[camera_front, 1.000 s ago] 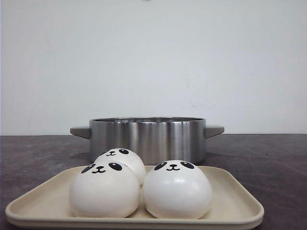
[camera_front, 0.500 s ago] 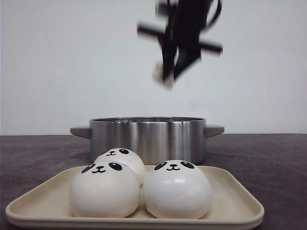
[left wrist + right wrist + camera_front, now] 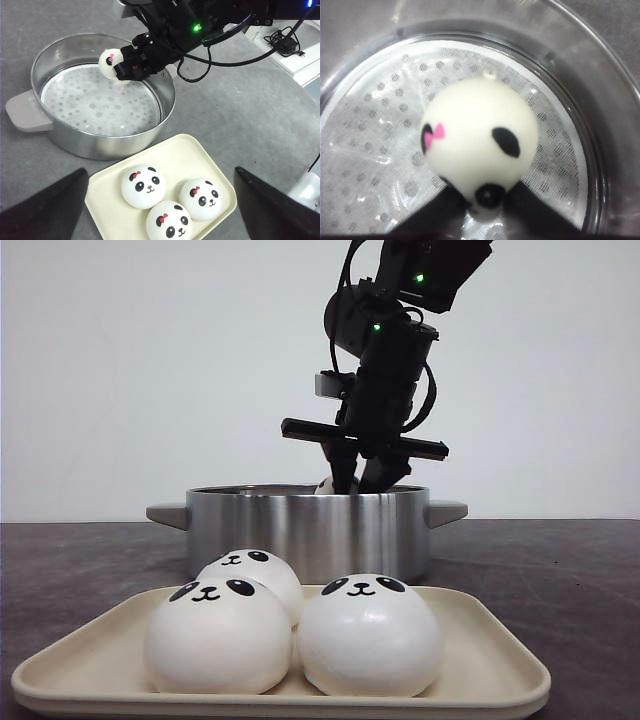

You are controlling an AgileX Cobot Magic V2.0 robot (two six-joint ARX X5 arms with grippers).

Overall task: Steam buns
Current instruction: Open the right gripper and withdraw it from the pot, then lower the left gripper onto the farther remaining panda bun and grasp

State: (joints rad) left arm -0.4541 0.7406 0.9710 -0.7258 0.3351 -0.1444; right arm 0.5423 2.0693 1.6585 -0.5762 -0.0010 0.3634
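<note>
Four panda buns (image 3: 143,186) in all, one steel pot (image 3: 100,140), one cream tray (image 3: 107,210), and seemingly two grippers (image 3: 131,66)

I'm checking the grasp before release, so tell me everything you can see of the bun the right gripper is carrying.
The carried bun is a glossy white dome with black panda eye patches, a pink bow and a small nub at one end. It looks smooth and soft. The right gripper is shut on it, dark fingers pinching its face end, so it hangs tilted sideways. It sits inside the rim of the steel pot, above the perforated white liner; contact with the liner cannot be told.
</note>
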